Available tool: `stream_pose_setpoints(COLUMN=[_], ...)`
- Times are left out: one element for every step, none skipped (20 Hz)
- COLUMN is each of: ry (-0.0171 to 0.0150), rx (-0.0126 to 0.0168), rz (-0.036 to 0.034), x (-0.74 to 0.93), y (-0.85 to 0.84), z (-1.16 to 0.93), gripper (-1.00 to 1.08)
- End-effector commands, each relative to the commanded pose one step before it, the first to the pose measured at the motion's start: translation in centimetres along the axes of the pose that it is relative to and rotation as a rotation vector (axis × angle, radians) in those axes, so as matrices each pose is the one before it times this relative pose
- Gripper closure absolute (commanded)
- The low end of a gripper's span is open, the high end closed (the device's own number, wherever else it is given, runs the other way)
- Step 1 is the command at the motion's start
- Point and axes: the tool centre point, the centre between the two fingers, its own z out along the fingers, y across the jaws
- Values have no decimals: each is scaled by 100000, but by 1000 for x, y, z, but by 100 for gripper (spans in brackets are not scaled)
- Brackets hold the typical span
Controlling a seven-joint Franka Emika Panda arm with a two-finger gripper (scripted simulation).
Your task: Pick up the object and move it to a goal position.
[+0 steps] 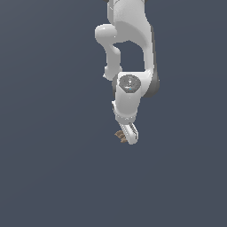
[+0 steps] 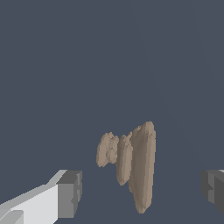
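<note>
Two views serve you differently: outside, the white gripper [image 1: 127, 136] hides most of the object [image 1: 120, 135], just a brown sliver at its nine o'clock. At the wrist, you see that ridged, layered tan lump [image 2: 133, 164] between spread grey pads [image 2: 70, 194], touching neither.

Light was flat and even, no cast shadows, no glare. Renders sharp, no blur or edge distortion; bg dim blue-grey.
</note>
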Motion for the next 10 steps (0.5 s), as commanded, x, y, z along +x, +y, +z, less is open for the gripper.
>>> stream_pose_setpoints(ry=[76,20,17,14,12,9,6,4,1,-13], rx=[210,58,51,43,35,27,20,12,4,-35], rz=[3426,989,855,726,593,457,331,195,69,-446], x=[-118,-40,-36,-29,-25,-22,-13,-10,-1,2], y=[-110,-31,-26,-22,-18,-14,-10,-6,-2,12], z=[102,32,28,23,19,15,11,6,2,-8], gripper=[-92,-92,-92,-92,-92,-92,-92,-92,-92,-92])
